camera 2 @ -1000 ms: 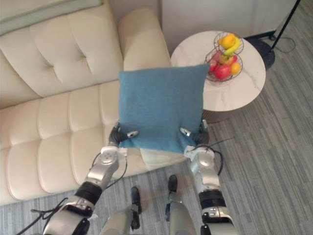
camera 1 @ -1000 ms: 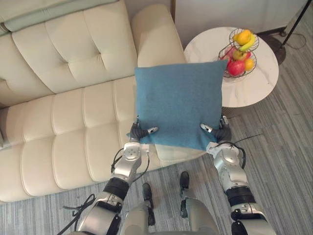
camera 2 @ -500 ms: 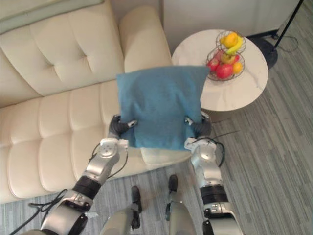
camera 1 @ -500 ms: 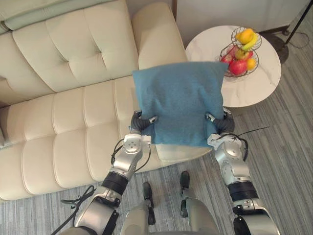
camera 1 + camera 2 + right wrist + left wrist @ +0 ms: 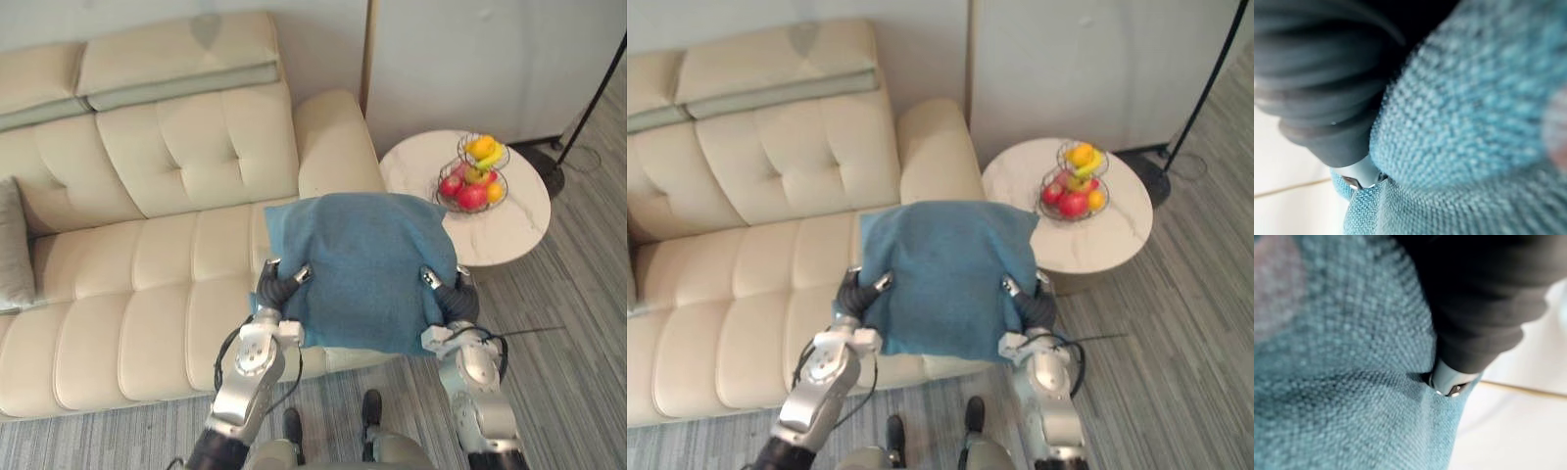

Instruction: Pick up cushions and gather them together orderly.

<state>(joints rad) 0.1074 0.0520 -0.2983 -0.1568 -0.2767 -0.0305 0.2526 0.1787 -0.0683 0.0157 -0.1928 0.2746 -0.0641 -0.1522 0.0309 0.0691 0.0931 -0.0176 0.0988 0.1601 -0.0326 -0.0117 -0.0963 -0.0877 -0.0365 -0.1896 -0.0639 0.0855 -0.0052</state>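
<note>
Above the right end of the sofa (image 5: 147, 255), the blue cushion (image 5: 367, 269) is clenched at its near corners by the left hand (image 5: 279, 287) and right hand (image 5: 451, 297). The grey cushion (image 5: 12, 245) lies well apart, leftward.

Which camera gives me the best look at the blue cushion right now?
Left eye view: the whole blue cushion shows, gripped at both sides by the left hand and right hand. The right eye view matches; the wrist views give close-up weave.

Head eyes share a downward look at the sofa (image 5: 147, 264); wrist cameras sit against the cushion (image 5: 1342, 382).
</note>
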